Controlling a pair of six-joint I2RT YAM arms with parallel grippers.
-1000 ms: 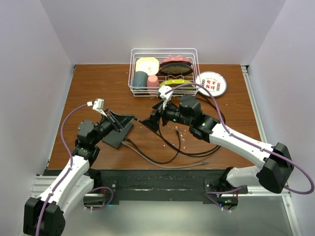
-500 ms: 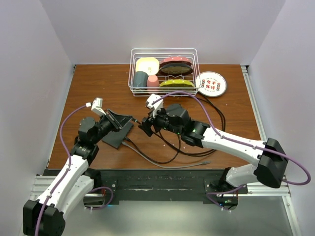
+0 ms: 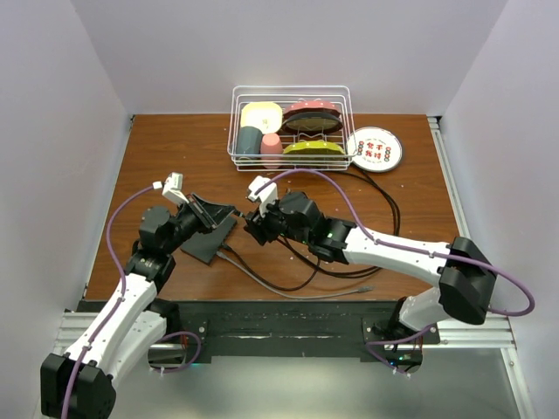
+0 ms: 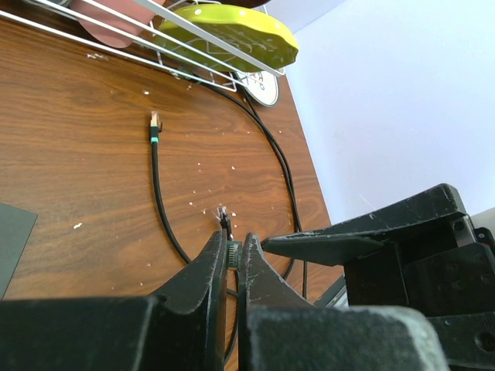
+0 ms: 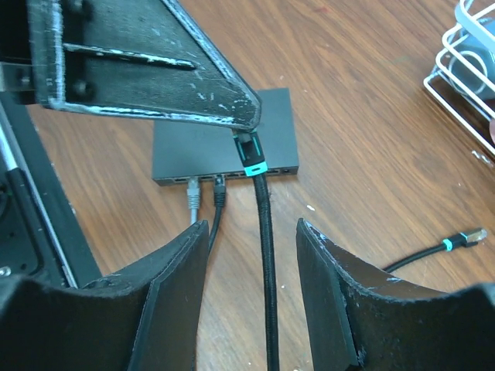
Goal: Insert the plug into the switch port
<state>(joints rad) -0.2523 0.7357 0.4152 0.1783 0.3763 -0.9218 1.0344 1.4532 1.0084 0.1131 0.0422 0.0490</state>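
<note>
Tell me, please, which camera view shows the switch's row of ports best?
The right wrist view: the switch lies central, its port edge facing the camera, with cables plugged in. The top external view shows only its top, partly under the left gripper; the left wrist view catches just one dark corner.

Red marks like characters in two short rows, printed at the middle of a round white plate [image 3: 376,148], near the table's [image 3: 175,148] far right corner, just beside the wire rack [image 3: 293,87], too small to read, no other legible lettering
</note>
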